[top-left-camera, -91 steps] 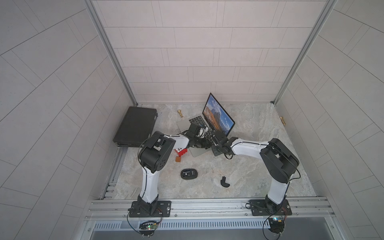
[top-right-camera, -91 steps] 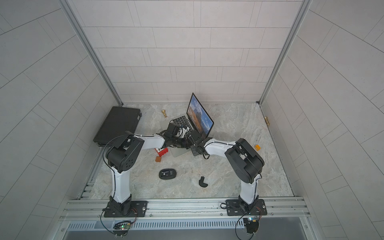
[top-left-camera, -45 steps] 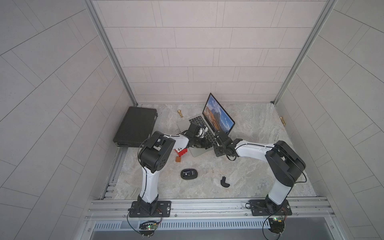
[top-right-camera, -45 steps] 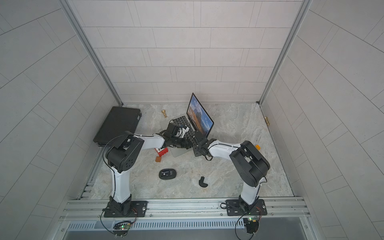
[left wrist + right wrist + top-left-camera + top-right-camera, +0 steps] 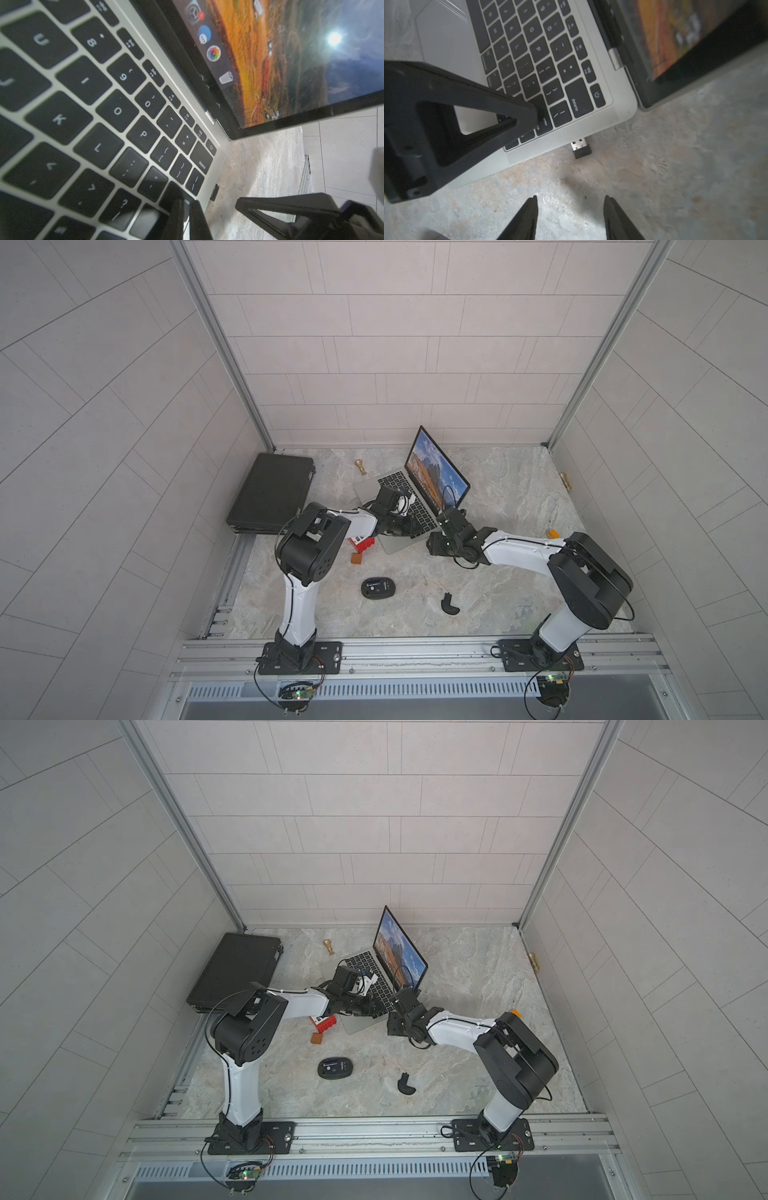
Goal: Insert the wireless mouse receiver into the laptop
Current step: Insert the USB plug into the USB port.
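Tiny wireless mouse receiver [image 5: 581, 148] lies mid-surface, metal plug against the side edge of the laptop [image 5: 591, 122], right gripper [image 5: 571, 207] apart and empty, left gripper [image 5: 186, 203] pressed together on the keys: it's light, rigid, slippery, so I'd pinch its black cap.

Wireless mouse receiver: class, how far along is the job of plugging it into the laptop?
So far: the receiver sits at the laptop side edge, plug end against it. In hand: the left gripper, shut, presses on the keyboard near the enter key; the right gripper is open, empty and apart from the receiver. Left: most of the metal plug shows, so it is not pushed home.
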Robot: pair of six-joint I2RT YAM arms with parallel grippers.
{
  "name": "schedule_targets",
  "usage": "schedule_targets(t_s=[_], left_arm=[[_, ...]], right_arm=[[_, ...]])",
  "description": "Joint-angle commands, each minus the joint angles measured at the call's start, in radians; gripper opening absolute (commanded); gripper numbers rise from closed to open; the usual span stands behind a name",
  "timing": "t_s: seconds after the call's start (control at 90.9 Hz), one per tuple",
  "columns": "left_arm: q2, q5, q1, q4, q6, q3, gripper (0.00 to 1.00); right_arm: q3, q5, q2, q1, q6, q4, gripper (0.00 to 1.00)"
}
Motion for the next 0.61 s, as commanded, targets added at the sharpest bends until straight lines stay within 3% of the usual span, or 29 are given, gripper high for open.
schedule_targets(t_s=[0.0, 0.264, 0.594], left_arm=[[0.032, -0.055, 0.007, -0.130, 0.016, -0.046, 0.12], [0.032, -0.055, 0.007, -0.130, 0.017, -0.045, 0.12], [0.038, -0.044, 0.007, -0.128, 0.017, -0.043, 0.12]], right_arm=[[-0.008, -0.014, 0.025, 0.002, 0.070, 0.085, 0.50], [-0.003, 0.036, 0.105, 0.000, 0.098, 0.193, 0.40], [0.012, 0.135, 0.161, -0.007, 0.056, 0.312, 0.36]])
